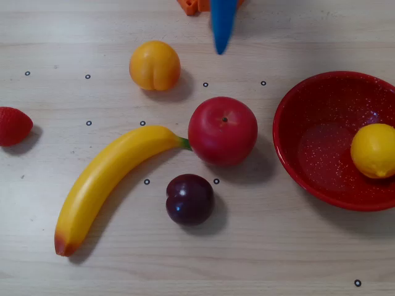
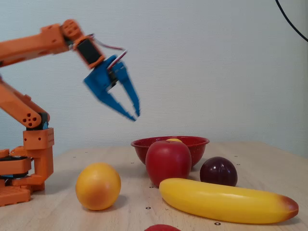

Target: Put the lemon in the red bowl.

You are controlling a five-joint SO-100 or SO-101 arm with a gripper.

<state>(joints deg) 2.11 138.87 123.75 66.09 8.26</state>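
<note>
Lemon (image 1: 373,150) inside red bowl (image 1: 296,160) (speckled), near right wall.

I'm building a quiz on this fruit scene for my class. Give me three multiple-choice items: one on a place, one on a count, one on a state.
1. Where is the lemon?
A. inside the red bowl
B. beside the banana
C. between the fingers

2. How many pieces of fruit lie on the table outside the bowl in the overhead view?
A. three
B. five
C. seven

3. What is the gripper doing?
A. clamping the apple
B. hanging in the air, holding nothing
C. resting on the table

Answers:
1 A: the lemon sits within the bowl's rim.
2 B: peach, strawberry, banana, apple and plum.
3 B: the fixed view shows it raised above the fruit with nothing in it.
</note>
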